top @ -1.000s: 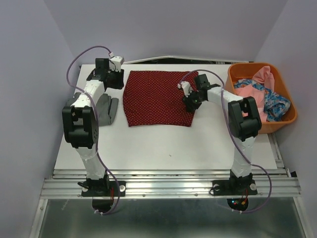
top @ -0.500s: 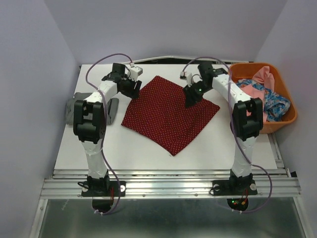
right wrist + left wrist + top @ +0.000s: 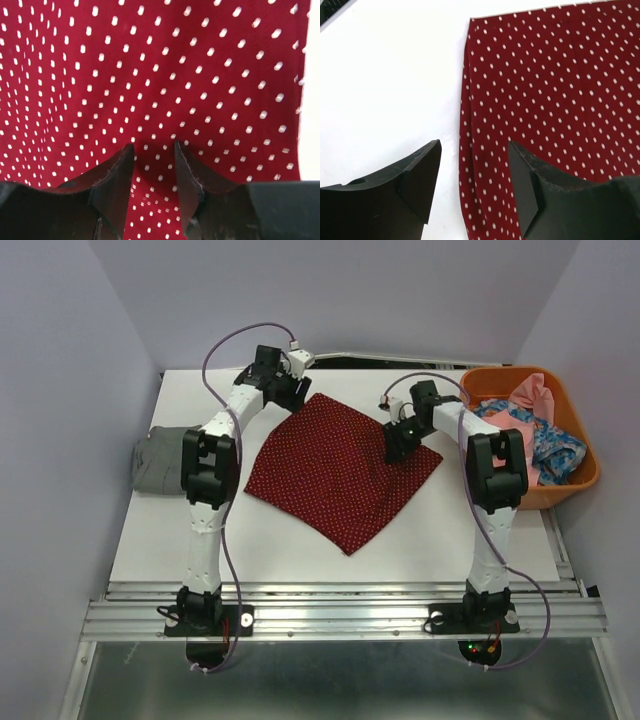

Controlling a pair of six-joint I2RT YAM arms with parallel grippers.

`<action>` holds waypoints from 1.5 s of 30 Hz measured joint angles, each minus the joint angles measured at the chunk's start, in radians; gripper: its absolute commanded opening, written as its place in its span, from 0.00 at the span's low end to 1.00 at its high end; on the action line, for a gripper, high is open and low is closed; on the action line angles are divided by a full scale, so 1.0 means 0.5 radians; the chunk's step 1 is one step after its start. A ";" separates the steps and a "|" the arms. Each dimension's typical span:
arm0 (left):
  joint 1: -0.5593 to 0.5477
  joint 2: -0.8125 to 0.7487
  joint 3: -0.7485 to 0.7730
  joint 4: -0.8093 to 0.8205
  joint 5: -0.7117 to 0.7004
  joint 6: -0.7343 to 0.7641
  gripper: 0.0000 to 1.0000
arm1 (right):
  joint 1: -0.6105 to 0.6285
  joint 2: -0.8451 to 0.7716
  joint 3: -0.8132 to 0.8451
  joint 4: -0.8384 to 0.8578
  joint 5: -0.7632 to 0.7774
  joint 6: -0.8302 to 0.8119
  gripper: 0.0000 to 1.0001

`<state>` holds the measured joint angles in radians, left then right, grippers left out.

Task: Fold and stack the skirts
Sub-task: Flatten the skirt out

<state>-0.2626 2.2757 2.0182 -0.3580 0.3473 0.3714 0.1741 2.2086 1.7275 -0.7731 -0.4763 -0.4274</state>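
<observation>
The dark red skirt with white dots (image 3: 340,468) lies flat on the white table (image 3: 300,540), turned like a diamond. My left gripper (image 3: 292,390) is open at its far corner. In the left wrist view (image 3: 474,145) one finger is over bare table and the other over the skirt's edge (image 3: 545,90). My right gripper (image 3: 393,448) rests on the skirt's right part. Its jaws stand a little apart with dotted cloth (image 3: 165,75) showing between them (image 3: 153,145). The grey skirt (image 3: 158,460) lies folded at the left. The blue flowered skirt (image 3: 560,455) lies in the orange basket (image 3: 520,371).
The basket stands at the table's right edge and also holds pink cloth (image 3: 505,422). Both arms' cables loop above the far part of the table. Walls close in on the left, back and right.
The red skirt has turned from a square lie to a diamond. My left gripper has moved right to the skirt's far corner. My right gripper has shifted slightly on the cloth.
</observation>
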 measured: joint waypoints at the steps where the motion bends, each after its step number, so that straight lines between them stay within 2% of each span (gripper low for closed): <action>1: -0.010 0.069 0.086 0.001 -0.011 -0.005 0.68 | 0.006 -0.032 -0.052 0.032 -0.006 0.005 0.43; 6: -0.054 0.287 0.300 0.016 -0.044 -0.037 0.68 | 0.016 -0.166 -0.298 0.146 -0.066 0.020 0.43; 9: -0.076 0.381 0.353 0.027 -0.043 -0.059 0.63 | 0.031 -0.230 -0.411 0.167 -0.114 0.029 0.43; 12: -0.092 0.422 0.354 0.034 -0.027 -0.072 0.49 | 0.060 -0.267 -0.483 0.163 -0.165 0.050 0.43; 13: -0.098 0.430 0.354 0.035 -0.015 -0.072 0.38 | 0.071 -0.277 -0.505 0.164 -0.187 0.063 0.43; 15: -0.103 0.431 0.354 0.044 0.011 -0.076 0.23 | 0.087 -0.290 -0.539 0.163 -0.221 0.079 0.43; 16: -0.105 0.431 0.354 0.057 0.023 -0.079 0.08 | 0.100 -0.302 -0.568 0.163 -0.251 0.100 0.43; 18: -0.105 0.431 0.353 0.084 0.055 -0.076 0.00 | 0.120 -0.315 -0.600 0.156 -0.290 0.126 0.43; 22: -0.110 0.408 0.269 0.153 0.132 -0.051 0.00 | 0.162 -0.333 -0.664 0.147 -0.376 0.198 0.43; 32: -0.204 -0.101 -0.465 0.142 0.354 0.305 0.00 | 0.232 -0.438 -0.922 0.169 -0.644 0.438 0.43; 36: -0.259 -0.371 -0.810 0.158 0.418 0.523 0.00 | 0.268 -0.504 -1.044 0.187 -0.689 0.518 0.47; 37: -0.282 -0.452 -0.934 0.179 0.426 0.591 0.00 | 0.276 -0.518 -1.070 0.201 -0.704 0.546 0.52; 39: -0.323 -0.565 -1.119 0.194 0.440 0.695 0.00 | 0.284 -0.530 -1.083 0.208 -0.724 0.584 0.55; 43: -0.407 -0.684 -1.390 0.282 0.432 0.853 0.11 | 0.269 -0.575 -1.070 0.222 -0.712 0.662 0.61; 44: -0.436 -0.710 -1.459 0.320 0.418 0.891 0.24 | 0.255 -0.588 -1.039 0.214 -0.698 0.684 0.62; 45: -0.461 -0.728 -1.509 0.335 0.404 0.924 0.30 | 0.231 -0.598 -0.993 0.216 -0.685 0.706 0.62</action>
<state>-0.4931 1.9118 1.2636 -0.1905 0.5491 0.8333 0.2897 1.9095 1.2308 -0.6651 -0.8188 -0.0742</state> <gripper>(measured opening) 0.103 0.607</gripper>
